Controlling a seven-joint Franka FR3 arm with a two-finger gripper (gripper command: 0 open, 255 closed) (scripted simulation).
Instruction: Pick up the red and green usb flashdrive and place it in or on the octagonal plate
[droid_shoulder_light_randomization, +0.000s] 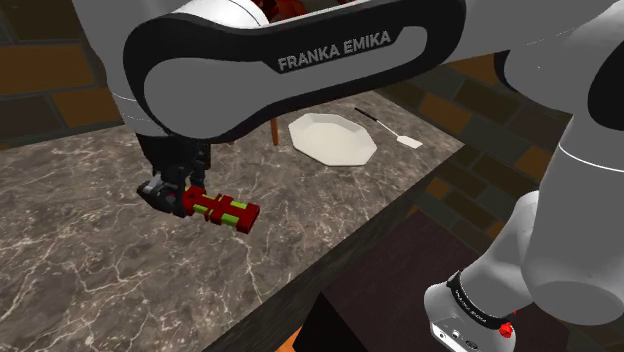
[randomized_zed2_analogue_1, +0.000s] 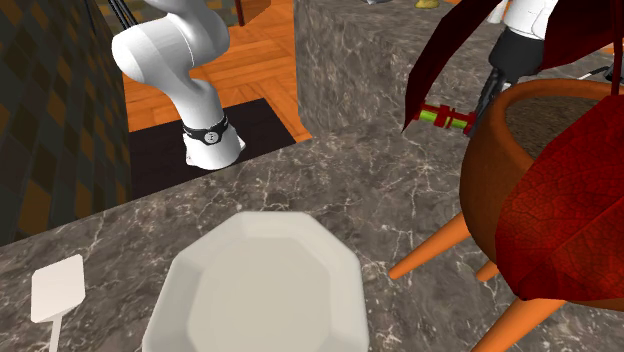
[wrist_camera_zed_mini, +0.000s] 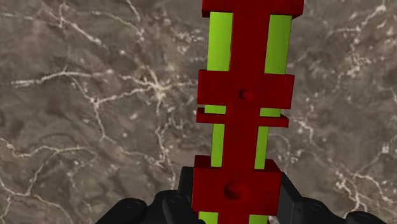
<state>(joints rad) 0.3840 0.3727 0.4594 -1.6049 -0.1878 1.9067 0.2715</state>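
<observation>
Gripper: the black two-finger gripper (droid_shoulder_light_randomization: 168, 196) was clenched on one end of the flash drive (droid_shoulder_light_randomization: 222, 208); in the wrist view the fingers (wrist_camera_zed_mini: 185, 188) pressed its sides.
Arm pose: the white arm (droid_shoulder_light_randomization: 300, 55) reached out over the countertop (droid_shoulder_light_randomization: 80, 240), its wrist bent down and the hand pointing at the surface.
Flash drive, position: it was held level, projecting sideways from the fingertips toward the shoulder view's right and raised above the countertop, well apart from the plate (droid_shoulder_light_randomization: 333, 138).
Flash drive, shape: a long, blocky bar (wrist_camera_zed_mini: 245, 95), dark red with bright green panels and small round studs on the red cross-bands.
Countertop: grey-brown marble with white veins, smooth and flat.
Plate: white, eight-sided, with a shallow raised rim (randomized_zed2_analogue_1: 262, 290), lying flat near the counter's far corner in the shoulder view.
Spatula: white, with a thin handle and flat square blade (randomized_zed2_analogue_1: 57, 287), lying just beside the plate.
Planter: an orange-brown round bowl (randomized_zed2_analogue_1: 500, 170) on slanted orange legs, with dark red leaves, near the plate.
</observation>
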